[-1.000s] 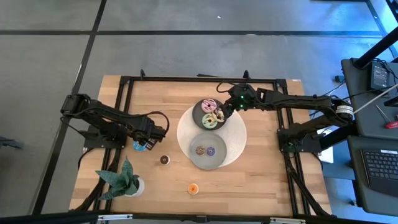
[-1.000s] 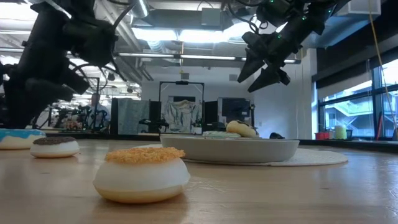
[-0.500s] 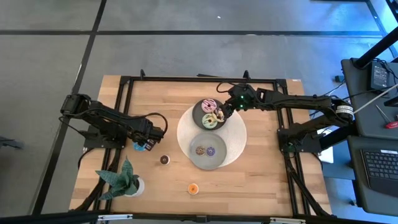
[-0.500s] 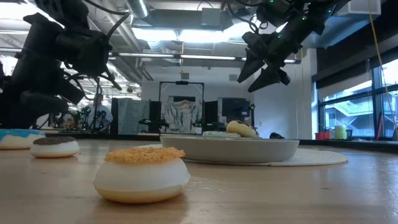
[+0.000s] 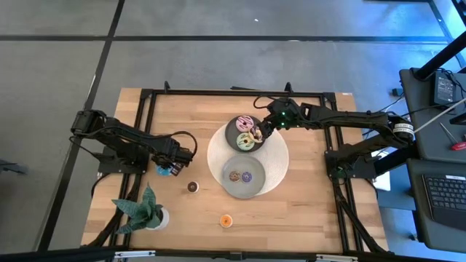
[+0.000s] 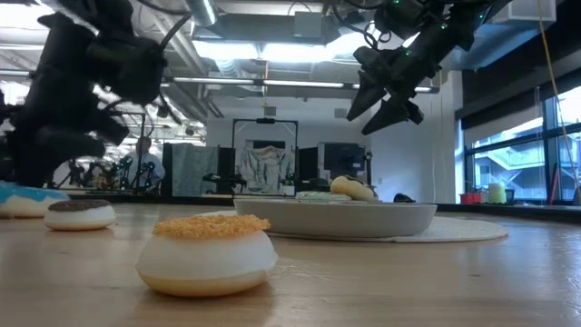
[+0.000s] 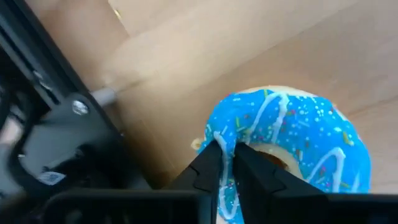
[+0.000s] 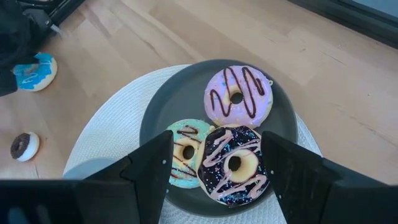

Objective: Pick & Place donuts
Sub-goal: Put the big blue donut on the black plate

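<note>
A blue iced donut (image 7: 292, 134) lies on the wooden table left of the white mat (image 5: 277, 156). My left gripper (image 5: 173, 166) is shut on it. My right gripper (image 5: 266, 132) hangs open, well above the far grey dish (image 8: 155, 118). That dish holds a pink donut (image 8: 238, 96), a green one (image 8: 185, 152) and a sprinkled chocolate one (image 8: 233, 165). The near dish (image 5: 242, 188) holds two minis. A brown mini (image 5: 192, 187) and an orange mini (image 5: 226, 220) lie on the bare table. My left gripper pinches the blue donut's ring (image 7: 227, 146) between its two fingers, on the side toward the table's left edge. One finger (image 7: 255, 171) stands by the hole, the other (image 7: 208, 168) outside the ring. The fingers slant down from the mat's side. In the low view the donut (image 6: 23, 202) stays at table level.
A green star-shaped potted plant (image 5: 142, 209) stands at the near left corner. The black frame rail (image 7: 68, 118) runs close beside the blue donut. Bare wood lies between the mat and the table's near edge.
My left arm has shifted slightly over the blue donut and shows blurred in the low view. The donut stays where it was on the table. My right gripper has kept still above the far dish.
</note>
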Robot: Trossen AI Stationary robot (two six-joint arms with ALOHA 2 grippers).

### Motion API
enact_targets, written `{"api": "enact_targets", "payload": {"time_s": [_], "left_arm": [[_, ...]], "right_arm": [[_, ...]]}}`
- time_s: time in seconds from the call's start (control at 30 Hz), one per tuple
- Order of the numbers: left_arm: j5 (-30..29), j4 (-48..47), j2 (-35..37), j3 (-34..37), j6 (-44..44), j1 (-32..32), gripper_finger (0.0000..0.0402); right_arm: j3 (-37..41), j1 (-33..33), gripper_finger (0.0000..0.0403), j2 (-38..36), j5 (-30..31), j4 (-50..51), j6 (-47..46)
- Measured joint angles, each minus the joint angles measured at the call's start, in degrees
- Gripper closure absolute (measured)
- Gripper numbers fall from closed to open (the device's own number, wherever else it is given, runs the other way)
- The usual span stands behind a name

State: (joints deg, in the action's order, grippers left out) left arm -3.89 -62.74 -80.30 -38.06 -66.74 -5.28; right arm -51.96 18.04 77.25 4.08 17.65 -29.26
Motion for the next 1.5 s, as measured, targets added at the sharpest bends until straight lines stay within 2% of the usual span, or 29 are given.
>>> {"api": "enact_targets", "payload": {"time_s": [0.2, 0.37, 0.43, 0.53, 0.7, 0.97, 1.3, 1.43, 1.5], "left_arm": [[-8.95, -1.31, 3.20, -7.65, 1.86, 0.28, 0.0369], [-16.62, -0.75, 5.98, -13.51, 7.97, 3.40, 0.0373], [-17.69, 3.39, 6.94, -15.06, 12.32, 4.73, 0.0376], [-18.20, 15.49, 7.73, -15.83, 19.59, 7.24, 0.0377], [-10.68, 38.41, 5.50, -15.98, 32.28, 12.00, 0.0374], [-3.44, 55.86, -6.43, -15.86, 41.18, 18.65, 0.0380], [7.49, 65.33, -19.11, -15.88, 42.05, 24.76, 0.0379], [7.39, 65.73, -20.80, -15.90, 42.05, 25.99, 0.0379], [5.37, 65.70, -21.17, -15.90, 42.21, 26.42, 0.0379]], "right_arm": [[0.00, 0.00, 0.0159, 0.00, 0.00, 0.02, 0.00], [0.00, 0.02, 0.0159, 0.00, 0.00, 0.15, 0.00], [0.00, 0.02, 0.0159, 0.00, 0.00, 0.15, 0.00], [0.00, 0.02, 0.0159, 0.00, 0.00, 0.15, 0.00], [0.00, 0.31, 0.0159, -0.01, -0.02, 0.19, -0.33], [-0.02, 0.31, 0.0159, -0.57, -0.11, 0.15, -1.77], [-0.02, 0.33, 0.0159, -0.57, -0.17, 1.06, -2.63], [-0.02, 0.34, 0.0159, -0.57, -0.15, 1.20, -2.87], [-0.02, 0.39, 0.0159, -0.57, -0.13, 1.46, -2.91]]}}
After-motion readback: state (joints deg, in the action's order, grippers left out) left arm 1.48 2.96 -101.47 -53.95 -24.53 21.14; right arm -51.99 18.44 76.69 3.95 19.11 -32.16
